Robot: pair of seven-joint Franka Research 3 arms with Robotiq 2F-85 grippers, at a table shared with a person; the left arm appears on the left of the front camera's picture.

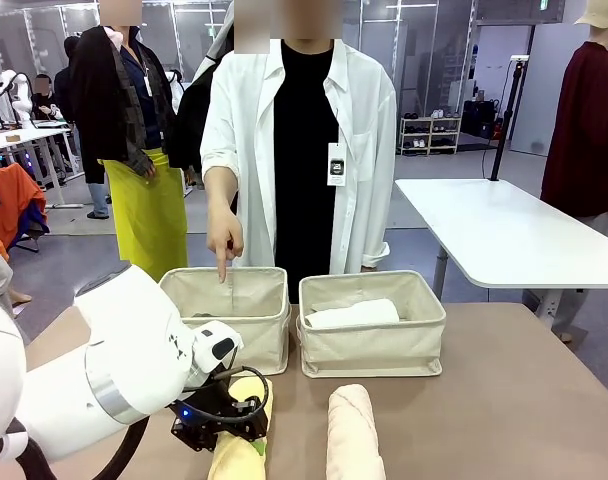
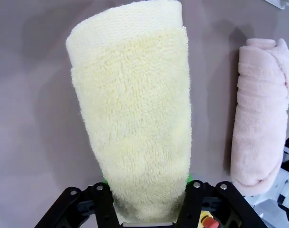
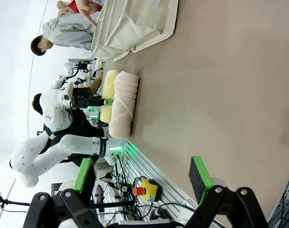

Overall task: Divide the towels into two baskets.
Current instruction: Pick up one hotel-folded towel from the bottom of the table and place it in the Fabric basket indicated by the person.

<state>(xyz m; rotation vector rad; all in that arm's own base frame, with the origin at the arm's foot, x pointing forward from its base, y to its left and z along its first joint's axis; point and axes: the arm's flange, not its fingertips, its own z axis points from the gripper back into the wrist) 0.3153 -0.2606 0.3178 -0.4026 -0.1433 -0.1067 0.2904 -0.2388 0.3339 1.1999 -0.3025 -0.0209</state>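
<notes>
At the front view's lower left, the left gripper (image 1: 239, 422) clasps the yellow towel (image 1: 234, 458) (pink towel (image 1: 352, 435) just beside), while the right gripper (image 3: 140, 173) gapes empty.

One yellow towel (image 2: 135, 118), rolled, clamped in left gripper (image 2: 147, 178); one pink towel (image 2: 261, 114) alongside, apart; brown table (image 2: 30, 118).

A: Where's the front camera?
B: Between the arms, facing across the table (image 1: 524, 380) at the person (image 1: 299, 150).
A: The wrist ones?
B: Left looks down, close on the yellow towel (image 2: 139, 118). Right sits low and rolled sideways, farther off.
A: Any overlap?
B: All three catch that towel and the pink towel (image 1: 354, 435).
</notes>
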